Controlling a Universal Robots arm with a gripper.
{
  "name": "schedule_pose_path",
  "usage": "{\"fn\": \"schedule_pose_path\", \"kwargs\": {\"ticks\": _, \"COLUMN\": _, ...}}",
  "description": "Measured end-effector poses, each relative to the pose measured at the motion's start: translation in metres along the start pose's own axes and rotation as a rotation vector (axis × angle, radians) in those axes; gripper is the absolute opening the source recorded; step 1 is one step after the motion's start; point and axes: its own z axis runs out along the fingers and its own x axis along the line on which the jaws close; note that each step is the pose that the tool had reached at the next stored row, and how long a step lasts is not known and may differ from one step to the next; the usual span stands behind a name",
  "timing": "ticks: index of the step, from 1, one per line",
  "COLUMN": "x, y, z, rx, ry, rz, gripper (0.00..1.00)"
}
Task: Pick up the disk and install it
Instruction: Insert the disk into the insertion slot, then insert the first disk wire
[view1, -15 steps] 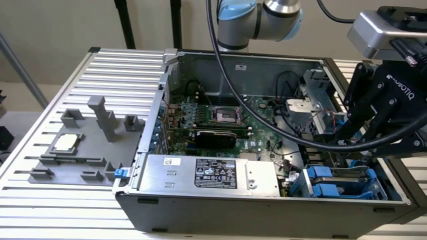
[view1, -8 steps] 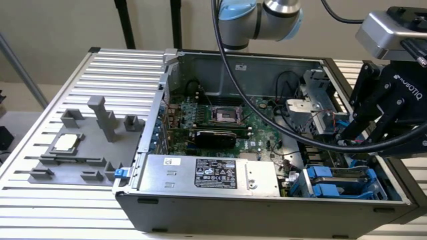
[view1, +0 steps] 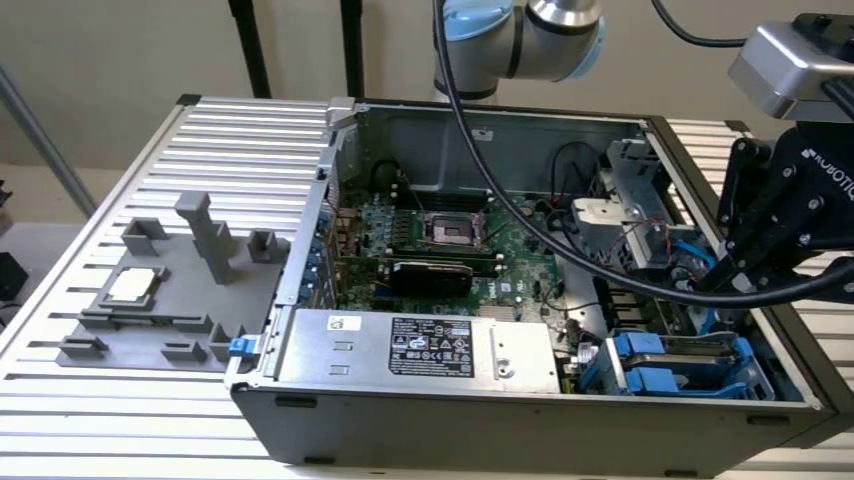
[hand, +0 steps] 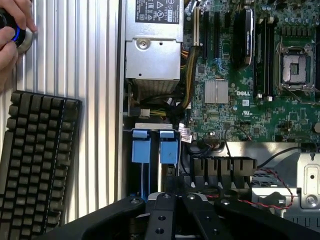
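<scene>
The open computer case (view1: 307, 250) lies on a ribbed metal table. In its drive bay, at the near corner on the exterior view's right, sit two blue plastic carriers (view1: 663, 362) side by side, a disk in blue rails. Their blue tabs (hand: 141, 146) also appear in the wrist view, slotted upright in the bay. My black gripper (view1: 727, 280) hangs just above and behind that bay, over the case's side wall. Its black linkage (hand: 175, 215) is close to the carriers. I see nothing held in it.
A large silver box (view1: 414, 350) with a black-and-white label fills the case's near side. A grey fixture (view1: 160, 300) holding a small square chip (view1: 134, 285) stands at the exterior view's left. A thick black cable (view1: 534, 220) crosses the motherboard. A keyboard (hand: 35, 165) and a person's hand (hand: 12, 30) lie beside the case.
</scene>
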Motion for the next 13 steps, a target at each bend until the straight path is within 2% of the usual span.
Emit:
{"fn": "schedule_pose_path", "kwargs": {"ticks": 1, "x": 0.0000, "y": 0.0000, "z": 0.0000, "rx": -0.0001, "ry": 0.0000, "rz": 0.000, "gripper": 0.11}}
{"fn": "schedule_pose_path", "kwargs": {"ticks": 13, "x": 0.0000, "y": 0.0000, "z": 0.0000, "rx": -0.0015, "ry": 0.0001, "rz": 0.000, "gripper": 0.11}}
